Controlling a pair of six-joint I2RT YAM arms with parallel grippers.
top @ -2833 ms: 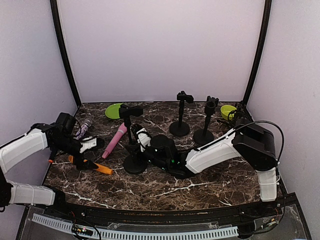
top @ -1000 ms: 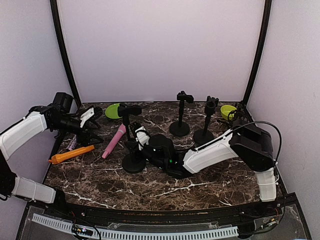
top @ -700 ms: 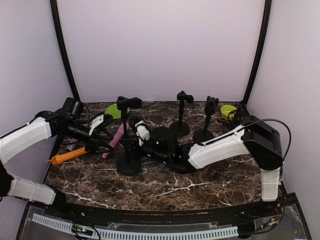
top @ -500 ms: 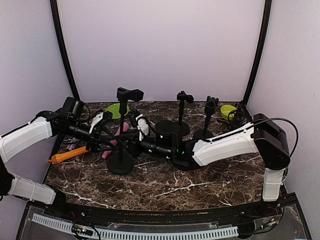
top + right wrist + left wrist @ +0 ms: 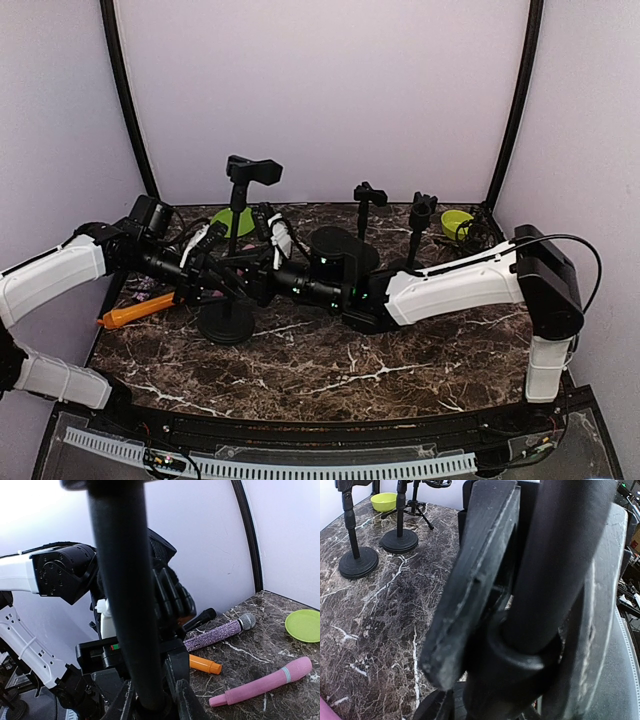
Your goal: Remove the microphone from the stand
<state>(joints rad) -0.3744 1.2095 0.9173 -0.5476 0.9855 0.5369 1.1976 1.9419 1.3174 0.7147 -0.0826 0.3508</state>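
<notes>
Dark marble covers the table (image 5: 330, 372), the walls are lavender, and both your arms crowd onto one stand (image 5: 125, 590) at the left. Your right gripper (image 5: 155, 700) is clamped on its pole. Your left gripper (image 5: 535, 610) is closing its fingers around the same pole, well above the base.

That is your main risk: with two grips on one telescoping pole, any mismatch in how you move the arms can twist the pole, slip a grip or tip the heavy base.

The clip (image 5: 253, 170) on top looks empty, while a pink microphone (image 5: 265, 684) and a glittery microphone (image 5: 216, 633) lie flat on the marble near the left arm. You may therefore be working a stand with nothing to remove. Whether the far stand (image 5: 421, 212) carries a microphone I cannot tell. If you slide the base, it could knock the pink microphone away.
</notes>
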